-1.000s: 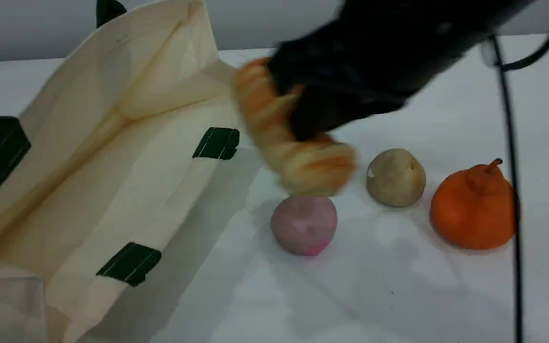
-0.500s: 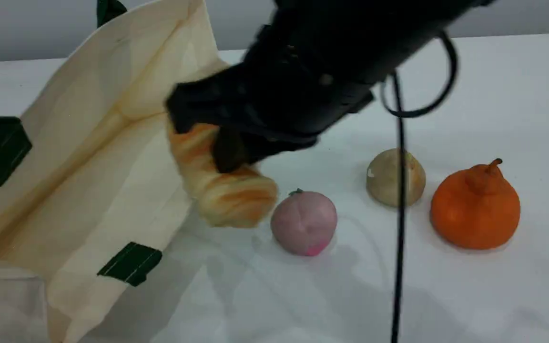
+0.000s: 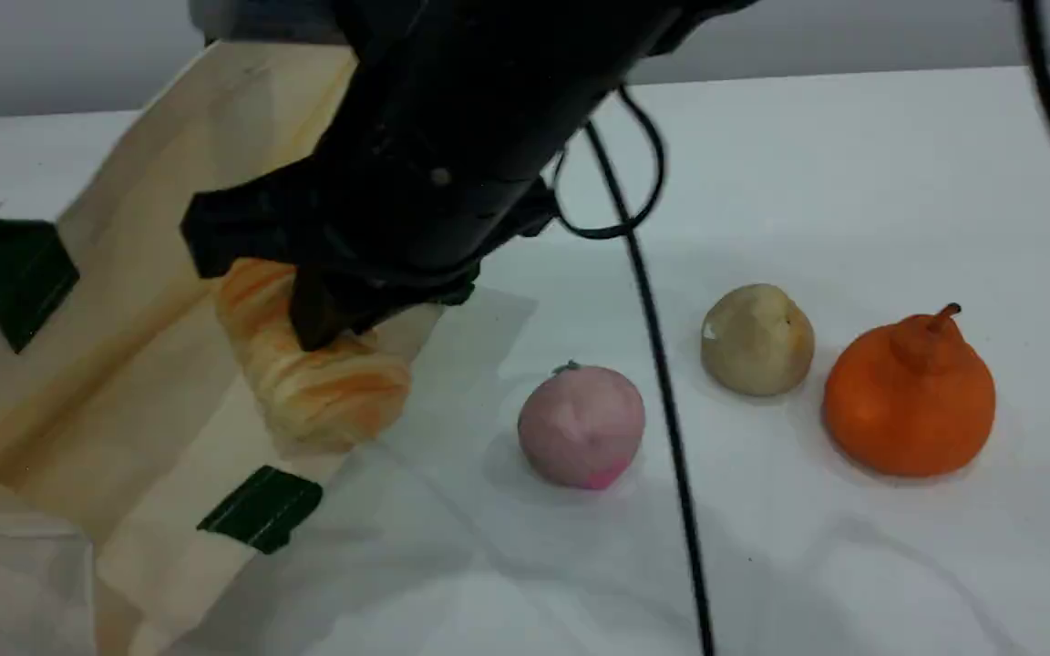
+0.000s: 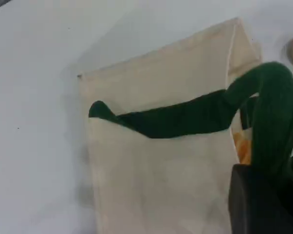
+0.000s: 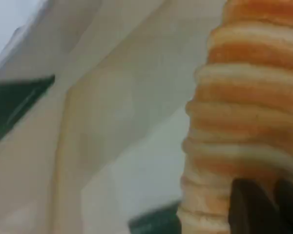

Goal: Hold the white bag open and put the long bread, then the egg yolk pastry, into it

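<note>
The white bag lies at the left with its mouth held open. My left gripper is shut on its dark green handle, which loops up into the fingers. Striped orange and yellow, the long bread hangs over the bag's open mouth near the rim, with my right gripper shut on it. In the right wrist view the bread fills the right side above the bag's inner cloth. The egg yolk pastry rests on the table at the right, apart from both grippers.
A pink ball with a green tip sits just right of the bag. An orange fruit with a stem stands right of the pastry. A black cable hangs from the right arm across the middle of the table.
My right arm has carried the long bread leftward, from above the pink ball to over the bag's mouth. The bag's upper edge has shifted a little.
</note>
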`<state>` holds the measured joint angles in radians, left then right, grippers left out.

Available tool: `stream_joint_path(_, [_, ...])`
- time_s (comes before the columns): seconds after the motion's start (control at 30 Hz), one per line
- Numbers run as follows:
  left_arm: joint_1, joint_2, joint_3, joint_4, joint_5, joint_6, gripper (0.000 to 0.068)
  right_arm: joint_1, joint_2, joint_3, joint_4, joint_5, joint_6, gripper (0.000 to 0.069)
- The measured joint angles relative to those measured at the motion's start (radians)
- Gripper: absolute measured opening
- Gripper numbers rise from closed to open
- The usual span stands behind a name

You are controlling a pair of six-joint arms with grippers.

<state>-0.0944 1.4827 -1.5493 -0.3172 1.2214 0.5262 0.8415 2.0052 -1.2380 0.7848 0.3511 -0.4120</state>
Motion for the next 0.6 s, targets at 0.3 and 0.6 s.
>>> stream_joint_path(0.3, [0.000, 0.000, 0.000, 0.000, -0.001, 0.000, 0.0086, 0.027, 0.096, -0.146, 0.001, 0.031, 0.000, 0.0048])
stream_joint_path(0.6, [0.000, 0.000, 0.000, 0.000, 0.001, 0.000, 0.0086, 0.033, 0.141, -0.200, 0.006, 0.039, 0.000, 0.0324])
